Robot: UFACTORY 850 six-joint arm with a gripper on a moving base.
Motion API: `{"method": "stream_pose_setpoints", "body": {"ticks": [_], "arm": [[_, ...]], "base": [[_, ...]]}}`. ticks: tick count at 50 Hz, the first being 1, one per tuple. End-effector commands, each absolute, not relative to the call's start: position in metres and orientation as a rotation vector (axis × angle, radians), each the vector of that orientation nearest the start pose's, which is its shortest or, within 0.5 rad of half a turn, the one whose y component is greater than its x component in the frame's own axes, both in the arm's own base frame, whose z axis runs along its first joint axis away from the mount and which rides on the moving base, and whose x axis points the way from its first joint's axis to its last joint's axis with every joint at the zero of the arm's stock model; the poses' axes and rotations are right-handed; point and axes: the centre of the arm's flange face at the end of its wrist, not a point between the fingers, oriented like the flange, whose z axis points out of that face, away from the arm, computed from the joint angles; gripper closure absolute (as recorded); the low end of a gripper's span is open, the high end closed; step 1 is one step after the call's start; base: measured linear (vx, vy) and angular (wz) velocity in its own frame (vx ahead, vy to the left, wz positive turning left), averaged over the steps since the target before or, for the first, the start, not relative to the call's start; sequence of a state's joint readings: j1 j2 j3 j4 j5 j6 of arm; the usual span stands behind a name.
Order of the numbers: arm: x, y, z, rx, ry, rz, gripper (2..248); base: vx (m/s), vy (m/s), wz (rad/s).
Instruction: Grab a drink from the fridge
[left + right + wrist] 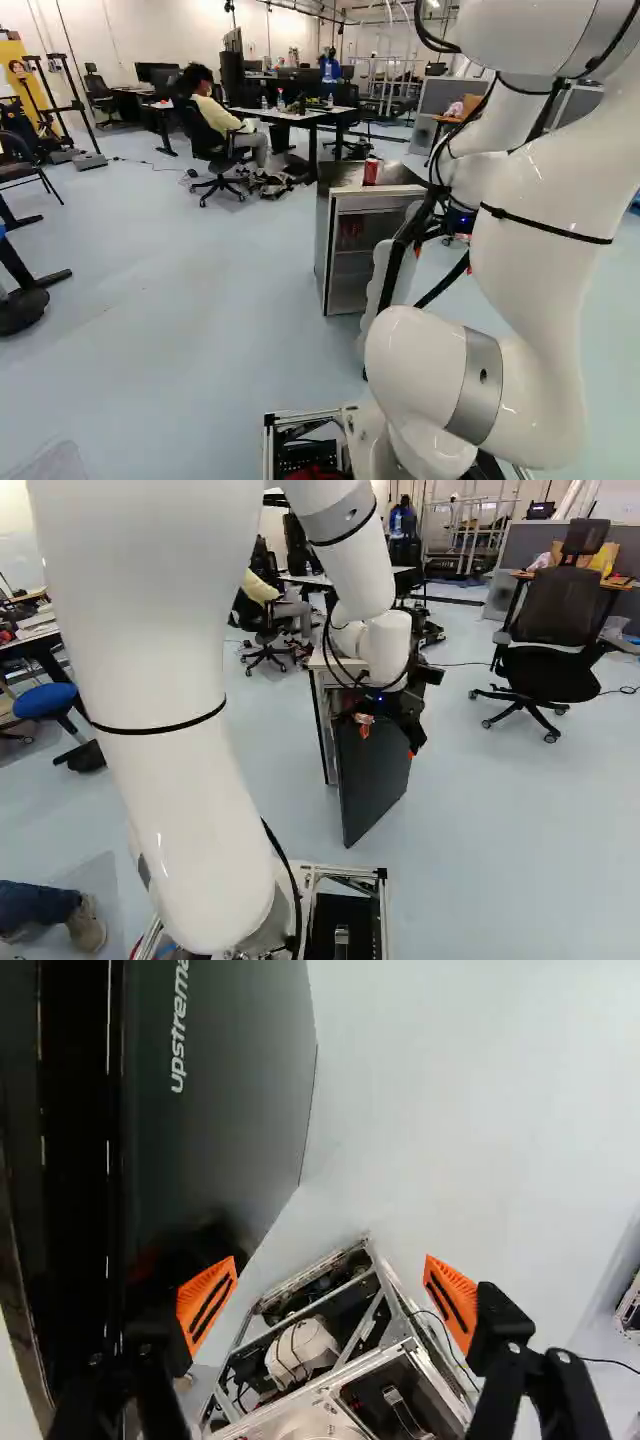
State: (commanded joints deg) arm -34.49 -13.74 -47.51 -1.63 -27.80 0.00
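One white arm (540,190) rises from its base joint, bends up and over, then reaches out ahead (base heading = twelve o'clock), wrist folded down by the fridge (327,240). Fridge: roughly twelve to one o'clock from the base, upright, long axis vertical, front facing roughly six o'clock; box-shaped, dark side, pale front frame, shelves visible. Its door (372,780) is open, hinged on the right-hand side as seen from the base, free edge swung out toward about six o'clock; dark flat outer face, upright, taller than wide. Black gripper (388,740) sits by the door, pointing almost straight down, so the wrist view catches the mobile base (345,1360) beyond the fingertips. Its two fingers are spread wide, orange pads (207,1305) well apart, one finger right by the dark door face; can't tell if it touches. Red can (371,172): on the fridge top near the front edge, standing upright, long axis vertical. Reddish items (351,229) inside the fridge, upper part, too small to tell exactly.
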Motion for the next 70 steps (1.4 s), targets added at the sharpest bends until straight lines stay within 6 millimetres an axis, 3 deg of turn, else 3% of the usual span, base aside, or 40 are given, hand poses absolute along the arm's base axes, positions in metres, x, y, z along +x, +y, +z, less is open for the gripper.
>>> {"method": "stream_pose_setpoints", "body": {"ticks": [34, 70], "arm": [[0.406, -0.253, 0.383, -3.144, 0.725, -0.195, 3], [0.446, -0.245, 0.384, -3.233, 0.510, -0.269, 3]], "base": [[0.000, 0.000, 0.000], [0.000, 0.000, 0.000]]}}
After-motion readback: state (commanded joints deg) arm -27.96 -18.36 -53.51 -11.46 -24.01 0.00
